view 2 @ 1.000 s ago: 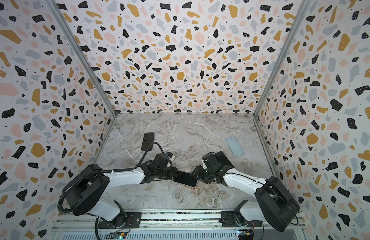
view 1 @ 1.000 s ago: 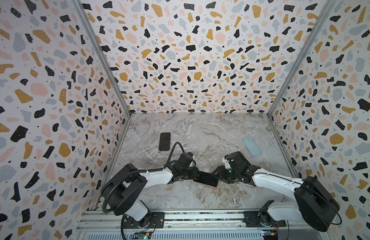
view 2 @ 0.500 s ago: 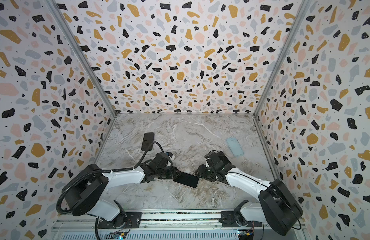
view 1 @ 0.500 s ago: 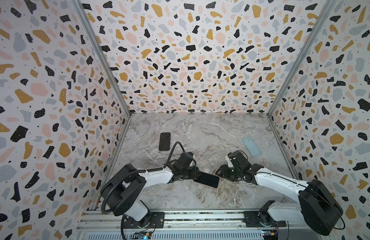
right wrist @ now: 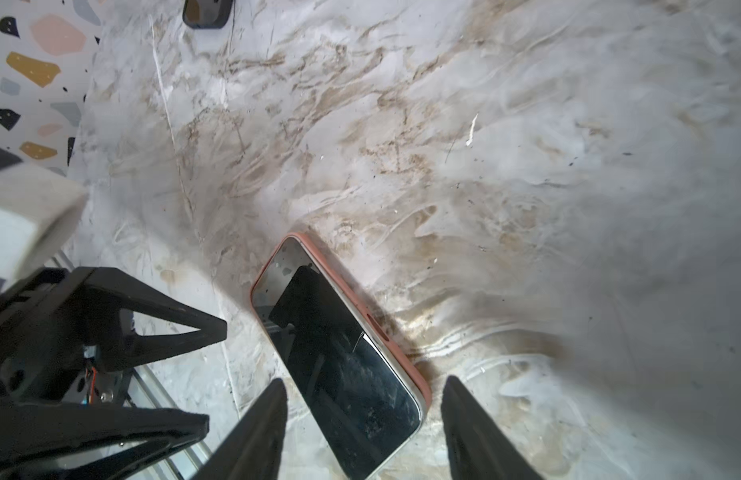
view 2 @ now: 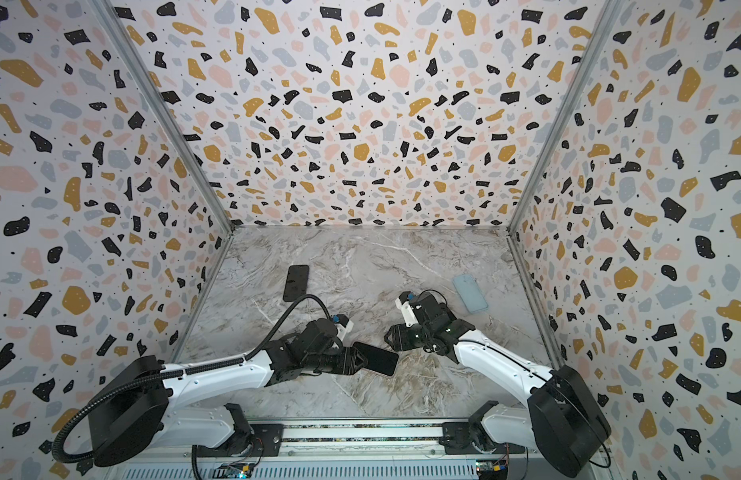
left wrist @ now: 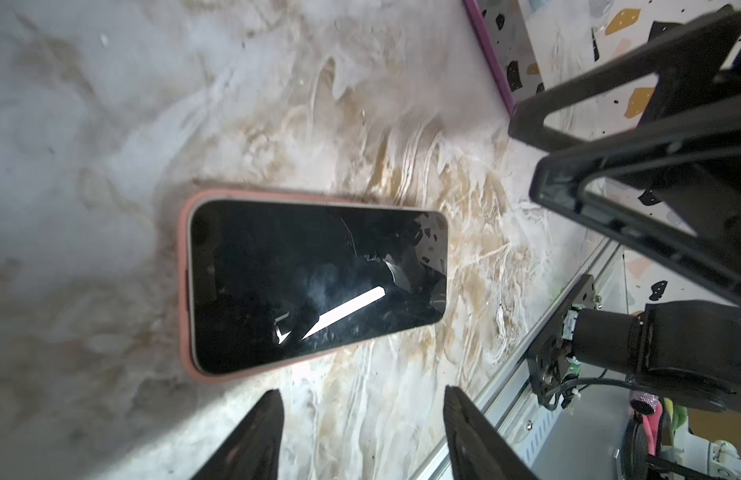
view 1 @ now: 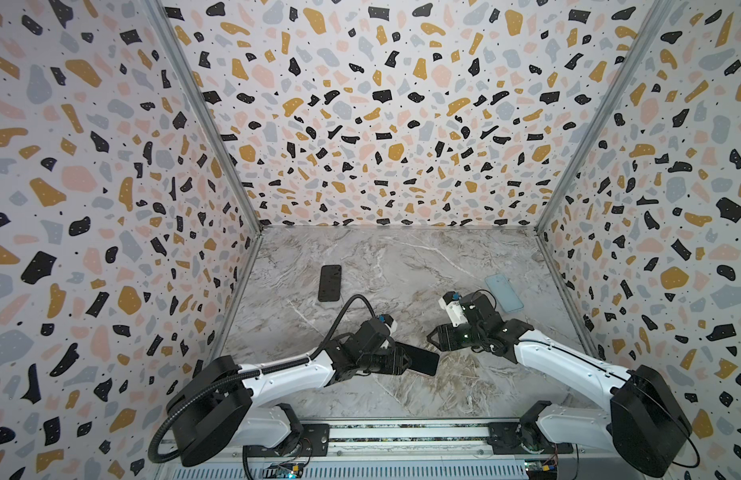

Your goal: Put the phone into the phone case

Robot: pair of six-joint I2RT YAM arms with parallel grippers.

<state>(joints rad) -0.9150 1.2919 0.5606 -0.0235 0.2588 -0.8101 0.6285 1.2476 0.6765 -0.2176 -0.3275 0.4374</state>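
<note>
A phone [view 1: 421, 359] with a dark screen lies face up on the marble table in a pink phone case [left wrist: 184, 266], near the front middle in both top views. My left gripper [view 1: 398, 362] is open, and its fingertips [left wrist: 273, 401] stop just short of the phone's [left wrist: 315, 278] long side. My right gripper [view 1: 433, 337] is also open, a little to the right of the phone [view 2: 377, 359]. In the right wrist view, one end of the phone [right wrist: 339, 361] shows between the spread fingers [right wrist: 277, 395], touching neither. The pink rim [right wrist: 396, 349] runs along one side.
A second black phone [view 1: 329, 283] lies flat at the back left of the table. A light blue case [view 1: 504, 293] lies at the back right, behind the right arm. Patterned walls close in three sides, and a metal rail [view 1: 402, 432] runs along the front.
Both grippers have opened and let go of the cased phone, which now lies free on the table. The right gripper is still close to the phone's end.
</note>
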